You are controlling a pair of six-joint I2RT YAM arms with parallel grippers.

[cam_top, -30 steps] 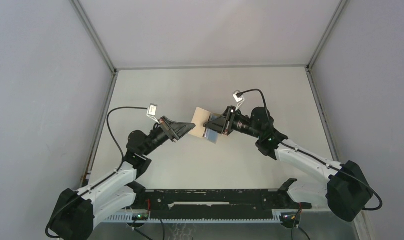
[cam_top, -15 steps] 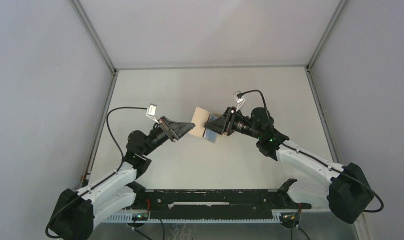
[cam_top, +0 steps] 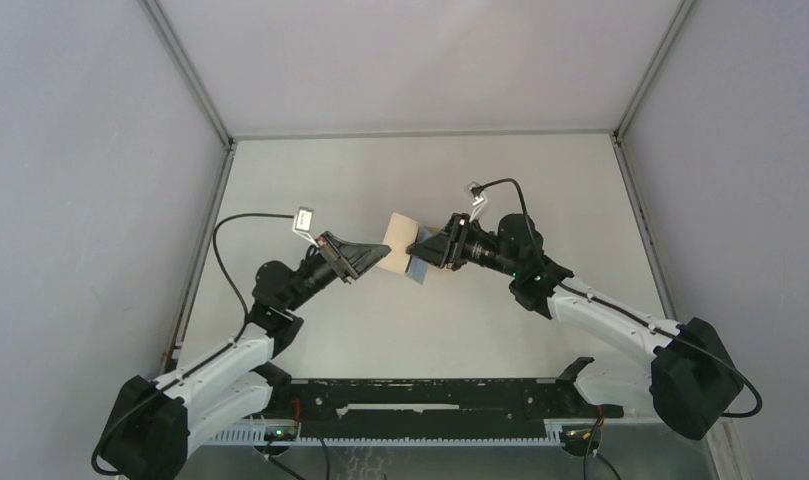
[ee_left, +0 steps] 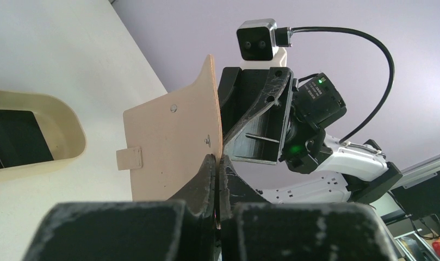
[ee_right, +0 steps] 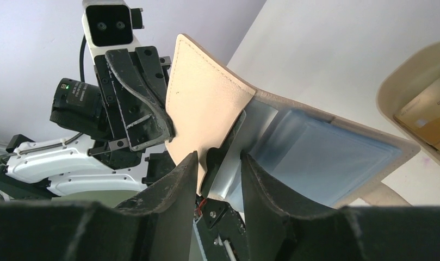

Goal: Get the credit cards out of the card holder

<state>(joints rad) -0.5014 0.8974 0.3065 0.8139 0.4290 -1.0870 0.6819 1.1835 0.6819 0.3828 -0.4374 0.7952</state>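
Note:
The tan card holder (cam_top: 401, 231) is held up in the air between the two arms, spread open. My left gripper (ee_left: 217, 161) is shut on the lower edge of the card holder (ee_left: 171, 144). In the right wrist view the card holder's flap (ee_right: 206, 106) stands up and a light blue plastic sleeve (ee_right: 321, 160) lies in its open inner side. My right gripper (ee_right: 218, 175) is open, its fingers astride the holder's fold and the pale sleeve edge. From above, the light blue sleeve (cam_top: 419, 268) pokes out below the right gripper (cam_top: 432, 251).
A tan oval tray (ee_left: 70, 122) lies on the table below the holder, with a flat black card (ee_left: 16, 138) inside it. The same tray's rim (ee_right: 405, 76) shows at the right of the right wrist view. Grey walls enclose the white table (cam_top: 540, 180).
The right arm has edged slightly left toward the holder, and its jaws stand a little wider than a second ago. The left arm and the holder have stayed put.

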